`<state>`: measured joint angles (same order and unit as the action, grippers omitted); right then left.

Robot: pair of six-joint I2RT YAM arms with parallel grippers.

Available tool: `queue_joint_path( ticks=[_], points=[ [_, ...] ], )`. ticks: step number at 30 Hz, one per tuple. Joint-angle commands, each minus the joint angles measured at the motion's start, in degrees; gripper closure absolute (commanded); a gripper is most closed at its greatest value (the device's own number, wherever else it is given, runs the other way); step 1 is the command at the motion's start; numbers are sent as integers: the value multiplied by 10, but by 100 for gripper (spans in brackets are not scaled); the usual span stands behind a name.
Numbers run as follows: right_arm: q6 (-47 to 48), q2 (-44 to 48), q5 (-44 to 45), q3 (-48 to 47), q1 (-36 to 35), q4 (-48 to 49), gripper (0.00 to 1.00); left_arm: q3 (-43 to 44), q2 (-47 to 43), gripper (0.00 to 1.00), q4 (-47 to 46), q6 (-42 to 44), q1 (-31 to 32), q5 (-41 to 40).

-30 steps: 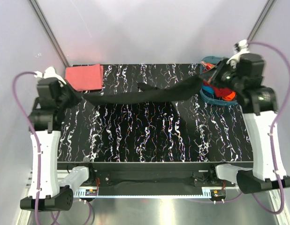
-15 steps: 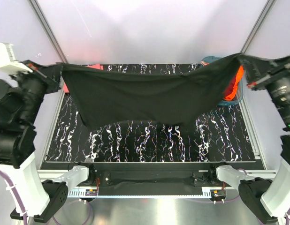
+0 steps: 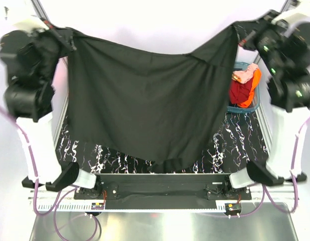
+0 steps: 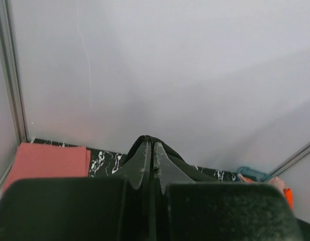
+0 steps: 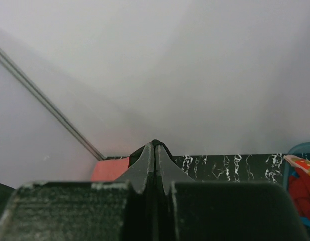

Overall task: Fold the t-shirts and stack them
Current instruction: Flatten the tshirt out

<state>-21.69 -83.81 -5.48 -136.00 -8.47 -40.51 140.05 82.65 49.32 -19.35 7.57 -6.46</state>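
High above the marbled table point(image 3: 235, 145), the left gripper point(image 3: 66, 36) held one upper corner of the black t-shirt point(image 3: 145, 105), its fingers pressed together on a fold of cloth. Far below it, the coral-pink t-shirt point(image 4: 47, 160) lay folded at the table's far-left corner, seemingly the start of the stack. The black shirt hung as a wide curtain between the arms, apparently raised so it would open flat before being laid down for folding. At right, the right gripper point(image 3: 247, 34) was clamped on the opposite corner, beside a teal basket point(image 3: 244, 107) of clothes
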Motion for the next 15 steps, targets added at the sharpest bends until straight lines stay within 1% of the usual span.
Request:
queue_joint_path(
  ticks=[1, 3, 6, 10, 15],
  points=[
    [28, -18, 25, -59, 1, 38, 100, -75, -32, 100, -115, -1, 0, -25],
    [38, -23, 31, -78, 2, 35, 100, -105, -57, 100, -144, -2, 0, -26],
    [42, -13, 35, -66, 1, 42, 100, -115, -68, 100, -134, 5, 0, -29],
    [32, 40, 36, -21, 2, 61, 100, -154, -108, 100, -141, 11, 0, -34],
    [24, 94, 42, -20, 2, 35, 100, -196, -174, 100, -137, 2, 0, -37]
  ],
)
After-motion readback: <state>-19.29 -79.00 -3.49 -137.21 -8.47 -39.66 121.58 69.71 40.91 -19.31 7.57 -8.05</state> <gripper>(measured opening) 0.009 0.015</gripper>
